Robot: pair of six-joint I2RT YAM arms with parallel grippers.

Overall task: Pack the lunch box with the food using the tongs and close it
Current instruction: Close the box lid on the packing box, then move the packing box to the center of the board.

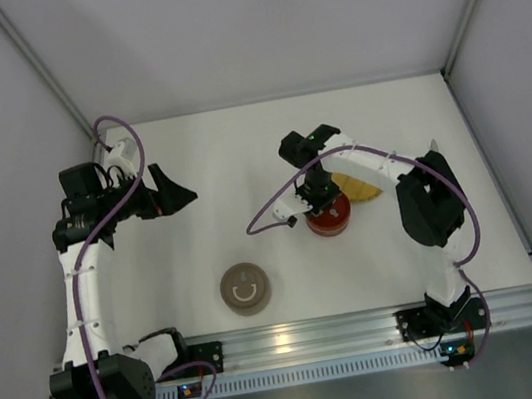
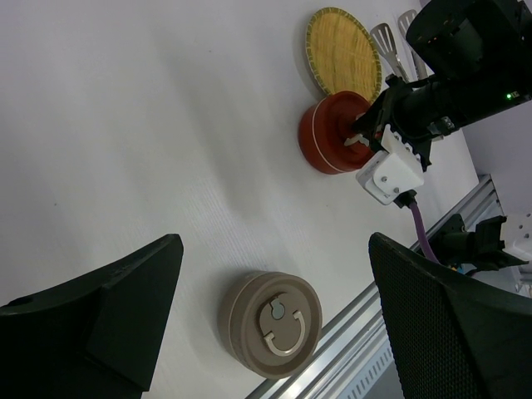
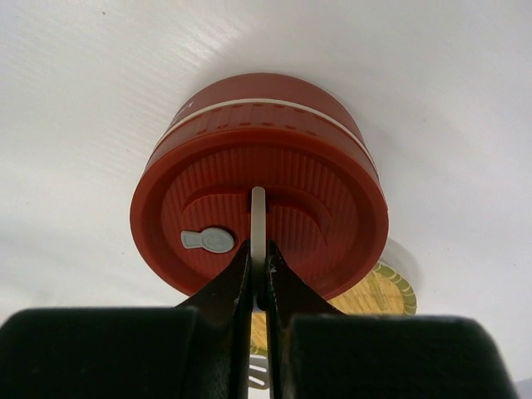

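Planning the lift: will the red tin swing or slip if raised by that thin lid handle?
Likely swings: the right gripper pinches only the thin pale handle standing on the lid of the red tin. The lid may lift off alone. Ribbed plastic looks stiff, probably light.

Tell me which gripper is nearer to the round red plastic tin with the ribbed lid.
Right. The right gripper is shut on the pale handle atop the round red plastic tin; the left gripper hangs open well off to the tin's left, touching nothing.
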